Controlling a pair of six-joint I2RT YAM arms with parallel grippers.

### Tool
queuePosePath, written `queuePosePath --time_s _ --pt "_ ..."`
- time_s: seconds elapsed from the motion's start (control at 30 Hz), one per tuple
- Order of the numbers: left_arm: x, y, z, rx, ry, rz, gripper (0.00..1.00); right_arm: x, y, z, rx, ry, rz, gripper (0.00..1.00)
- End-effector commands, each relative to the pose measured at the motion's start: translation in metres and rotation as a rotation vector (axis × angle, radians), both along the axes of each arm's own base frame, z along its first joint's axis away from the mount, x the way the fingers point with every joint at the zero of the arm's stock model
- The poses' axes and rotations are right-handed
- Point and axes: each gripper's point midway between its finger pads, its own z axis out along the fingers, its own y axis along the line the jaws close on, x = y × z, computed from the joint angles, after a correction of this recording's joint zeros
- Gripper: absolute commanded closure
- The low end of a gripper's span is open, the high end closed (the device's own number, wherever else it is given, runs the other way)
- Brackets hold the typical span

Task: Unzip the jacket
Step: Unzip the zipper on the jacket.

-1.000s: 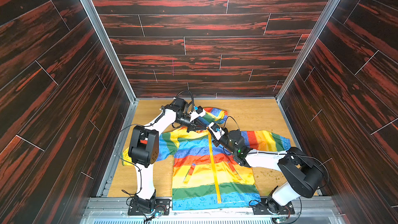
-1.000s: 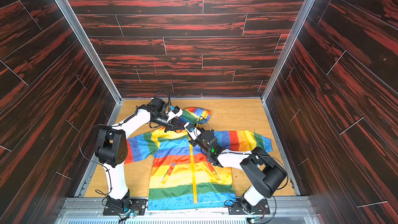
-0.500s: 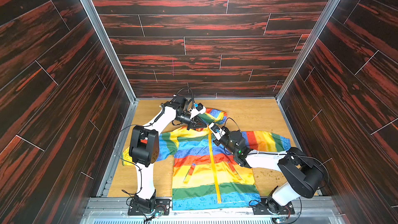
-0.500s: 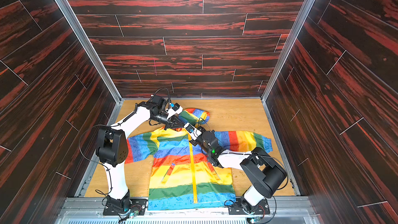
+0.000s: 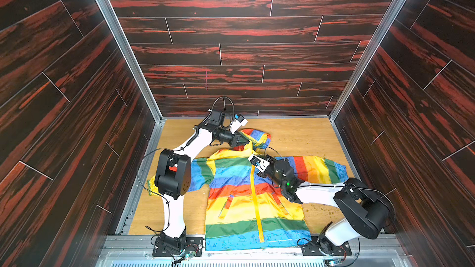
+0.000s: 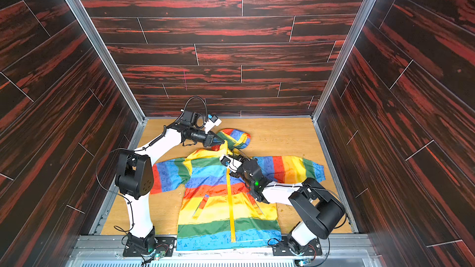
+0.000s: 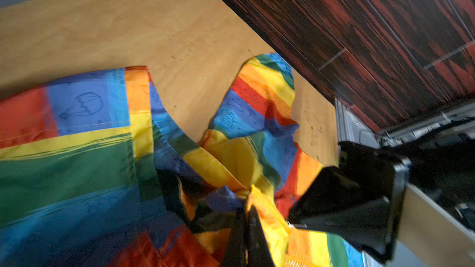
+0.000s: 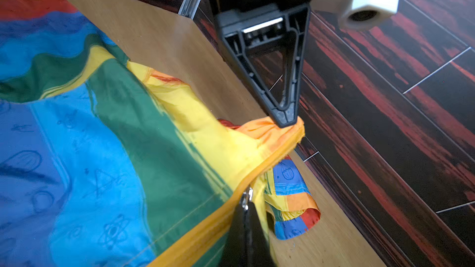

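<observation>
On the wooden worktop between dark plank walls, the rainbow-striped jacket lies flat with its front up, sleeves spread to either side and its hood toward the far wall. Its yellow-orange zipper runs closed down the middle to the hem at the near edge. At the top of the zipper, the left gripper is pressed together on the orange-yellow collar, pulling that fabric up off the worktop into a taut peak. Just below it, the right gripper is also pressed together, pinching the small metal zipper pull at its tips. The pull sits a little below the collar's top edge, and the two grippers are close together without touching.
</observation>
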Motion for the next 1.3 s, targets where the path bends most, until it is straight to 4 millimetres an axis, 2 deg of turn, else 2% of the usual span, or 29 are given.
queuePosePath --time_s 0.0,0.13,0.33,0.4,0.53,0.67,0.93,1.1,1.13,1.27 --pt "0.056 0.020 0.077 -0.092 -0.202 0.262 1.00 -0.034 0.001 -0.051 -0.179 0.100 0.103 1.00" --pt "0.077 0.032 0.071 -0.008 -0.155 0.372 1.00 -0.045 0.001 -0.068 -0.253 0.128 0.126 1.00" --pt "0.112 0.053 0.053 0.119 -0.134 0.530 1.00 -0.072 0.005 -0.095 -0.347 0.214 0.181 1.00" --pt "0.125 0.060 0.046 0.150 -0.117 0.574 1.00 -0.088 0.007 -0.105 -0.381 0.273 0.209 1.00" --pt "0.142 0.065 0.026 0.179 -0.077 0.599 1.00 -0.118 0.010 -0.111 -0.396 0.386 0.266 1.00" --pt "0.157 0.070 -0.002 0.249 -0.055 0.617 1.00 -0.151 0.013 -0.117 -0.440 0.509 0.327 1.00" --pt "0.178 0.080 -0.042 0.361 -0.061 0.650 1.00 -0.210 0.015 -0.117 -0.464 0.696 0.422 1.00" --pt "0.180 0.081 -0.059 0.392 -0.056 0.639 1.00 -0.237 0.008 -0.121 -0.516 0.762 0.421 1.00" --pt "0.180 0.081 -0.062 0.397 -0.055 0.637 1.00 -0.242 0.008 -0.120 -0.530 0.732 0.434 1.00" --pt "0.176 0.081 -0.069 0.408 -0.056 0.618 1.00 -0.242 0.015 -0.112 -0.523 0.748 0.400 1.00"
